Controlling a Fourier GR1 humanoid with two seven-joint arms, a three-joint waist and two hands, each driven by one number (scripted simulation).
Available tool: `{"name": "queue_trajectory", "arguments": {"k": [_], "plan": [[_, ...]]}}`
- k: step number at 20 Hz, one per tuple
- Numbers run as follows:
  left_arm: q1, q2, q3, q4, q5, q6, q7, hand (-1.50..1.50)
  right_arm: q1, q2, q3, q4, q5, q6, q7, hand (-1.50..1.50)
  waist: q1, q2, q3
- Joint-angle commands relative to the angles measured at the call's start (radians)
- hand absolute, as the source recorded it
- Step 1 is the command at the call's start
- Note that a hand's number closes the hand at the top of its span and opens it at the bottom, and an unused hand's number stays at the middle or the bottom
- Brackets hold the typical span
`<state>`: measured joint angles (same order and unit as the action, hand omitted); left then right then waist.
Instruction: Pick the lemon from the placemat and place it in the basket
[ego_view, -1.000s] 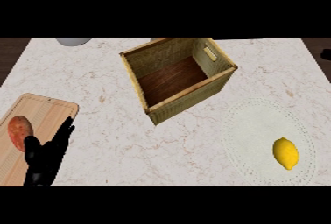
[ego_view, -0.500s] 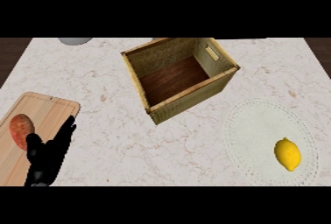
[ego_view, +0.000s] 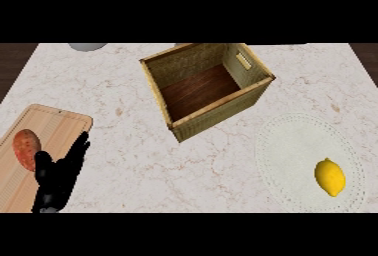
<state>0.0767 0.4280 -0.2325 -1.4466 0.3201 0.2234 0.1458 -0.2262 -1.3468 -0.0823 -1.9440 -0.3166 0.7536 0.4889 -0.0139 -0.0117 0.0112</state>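
Observation:
A yellow lemon (ego_view: 330, 176) lies on the round white placemat (ego_view: 295, 150) at the lower right of the marble counter. The square woven basket (ego_view: 260, 92) with a dark wooden floor stands behind the placemat, near the middle, and nothing shows inside it. My left hand (ego_view: 57, 179) rests open at the lower left, fingers pointing up, over the edge of a wooden board, far from the lemon. My right hand does not show.
A wooden cutting board (ego_view: 52, 125) lies at the left with a reddish-brown potato (ego_view: 26, 148) on it. A grey round object (ego_view: 87, 46) peeks in at the counter's far edge. Dark floor shows past the counter's left and right edges.
The view has shifted slightly, with the basket and lemon sitting a little further right and lower. The left hand stays where it was.

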Motion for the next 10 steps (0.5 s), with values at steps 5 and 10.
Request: {"name": "queue_trajectory", "arguments": {"k": [5,10], "plan": [[0.082,-0.014,-0.012,0.048,0.007,-0.036,0.035,0.0,0.113,0.163,0.022,-0.053,0.179,-0.055,-0.05,-1.5,0.005,0.01,-0.01],[0.082,-0.032,-0.01,0.062,-0.022,-0.022,0.02,0.0,0.173,0.243,0.087,-0.043,0.354,-0.097,-0.101,-1.5,0.008,0.012,-0.01]]}}
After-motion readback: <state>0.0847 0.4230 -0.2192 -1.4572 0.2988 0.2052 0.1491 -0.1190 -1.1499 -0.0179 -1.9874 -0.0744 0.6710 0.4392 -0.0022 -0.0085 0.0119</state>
